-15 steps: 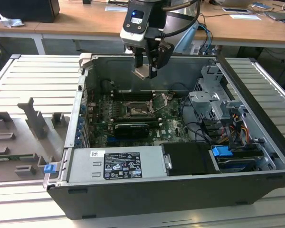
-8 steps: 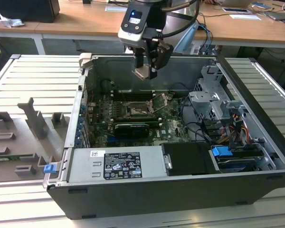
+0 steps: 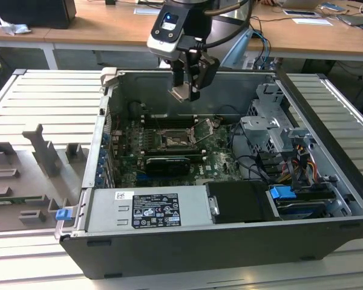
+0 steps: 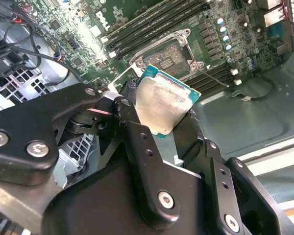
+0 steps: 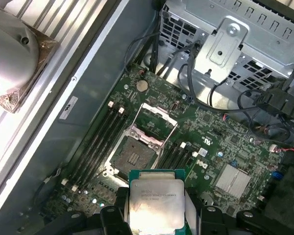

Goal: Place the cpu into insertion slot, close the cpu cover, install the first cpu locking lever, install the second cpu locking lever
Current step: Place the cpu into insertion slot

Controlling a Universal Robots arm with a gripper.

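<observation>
My gripper [image 3: 186,90] hangs above the open computer case, shut on the cpu [image 3: 179,92]. In both wrist views the cpu [image 4: 162,102] [image 5: 155,199] shows its dull grey metal top and green edge, pinched between the black fingers [image 4: 131,120]. Below it on the motherboard lies the insertion slot [image 5: 132,156] [image 4: 169,51] [image 3: 172,138], open and bare. The cpu cover [image 5: 154,121] [image 3: 203,128], a silvery frame, is swung up off the slot on its hinge. The cpu is well above the slot and apart from it.
Memory slots [image 5: 95,142] flank the socket on both sides. A metal drive cage [image 3: 275,124] with cables stands at the exterior view's right, and a power supply [image 3: 151,208] along the near wall. A grey fixture tray [image 3: 30,175] lies outside the case at the exterior view's left.
</observation>
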